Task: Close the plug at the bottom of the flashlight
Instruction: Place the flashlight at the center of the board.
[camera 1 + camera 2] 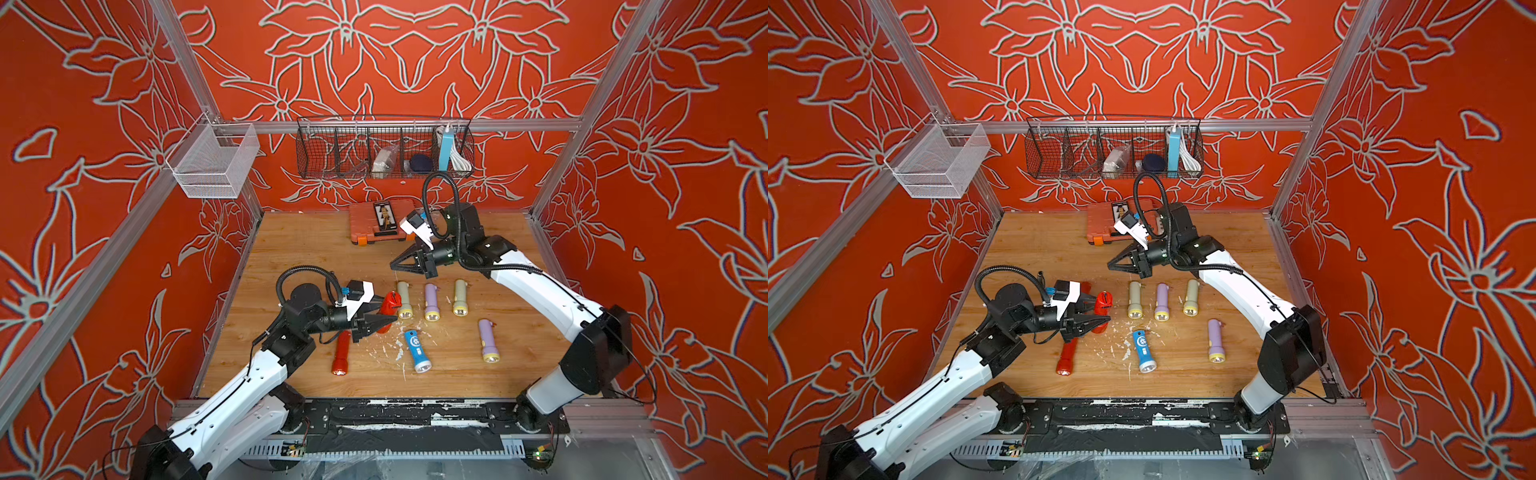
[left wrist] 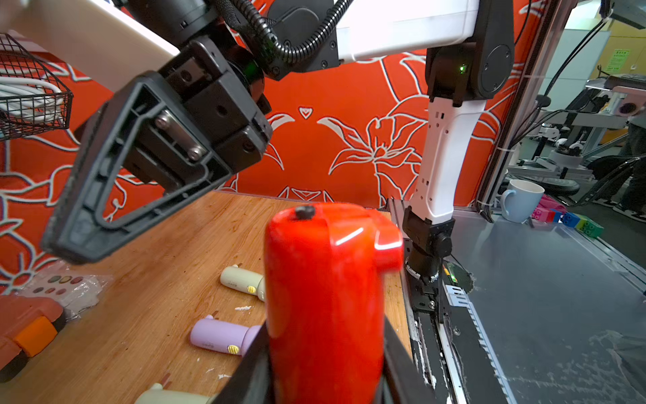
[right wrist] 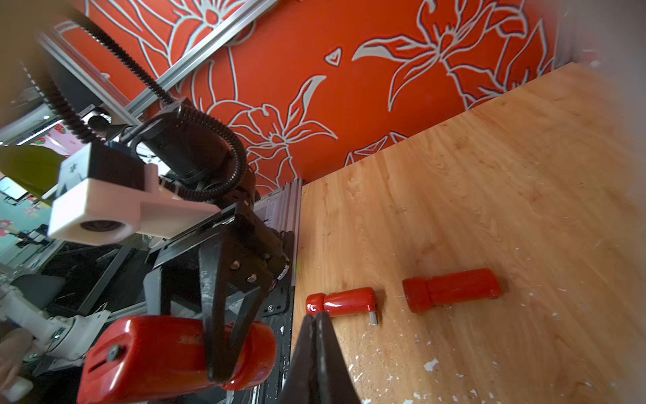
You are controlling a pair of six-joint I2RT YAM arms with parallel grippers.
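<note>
Well, the fingers (image 3: pixel 209 314) of the left gripper (image 1: pixel 390 320) are clamping round the red flashlight (image 1: pixel 390 305), plug end raised, at nine o'clock on the table (image 1: pixel 311 249). The right gripper (image 1: pixel 394 266), pinched shut and holding nothing, is hovering at its twelve o'clock. To my eye it is clear of the plug (image 2: pixel 386 241) while the left is bracing. I'm counting three reds including two loose red flashlights (image 3: pixel 451 288), two beige flashlights (image 1: pixel 404 300), two purple flashlights (image 1: pixel 432 302) and one blue flashlight (image 1: pixel 417 351).

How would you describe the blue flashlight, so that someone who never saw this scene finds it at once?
On the wooden tabletop several plastic flashlights lie near the front. The blue plastic flashlight lies among white flecks, between a red cylindrical flashlight and a purple one. It alone is blue, with a white round emblem.
</note>
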